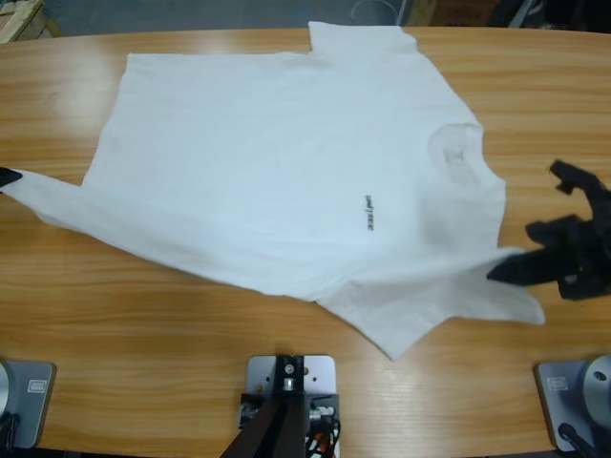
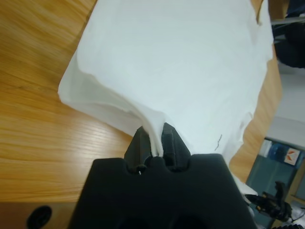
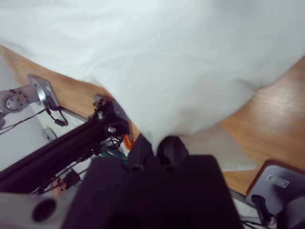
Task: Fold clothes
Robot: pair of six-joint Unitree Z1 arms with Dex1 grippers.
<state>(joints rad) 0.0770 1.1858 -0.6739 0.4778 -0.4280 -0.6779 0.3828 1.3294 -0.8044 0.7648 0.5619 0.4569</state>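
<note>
The T-shirt (image 1: 286,172) lies spread on the desk (image 1: 143,372), chest mark (image 1: 368,216) up, collar (image 1: 458,153) toward the right edge.

Left of the chest mark, far out at the hem corner, the left pincer (image 2: 153,138) is clamped on a bunched fold of the fabric; the high view shows only its black tip (image 1: 8,176) at the picture's edge. Right of the mark, at the near sleeve, the right pincer (image 1: 506,272) is closed on the sleeve's cloth, which is drawn into a point toward it.

The risks, as I judge them: both holds are on thin, soft fabric near its edge, so a quick lift could slip it free, and uneven pulls from opposite ends would skew or crease the fold.

The left wrist view shows the pinch itself and the layered hem. The right wrist view (image 3: 159,143) shows cloth draped over its jaws and the rig below. Only the high view shows the shirt's whole outline.
</note>
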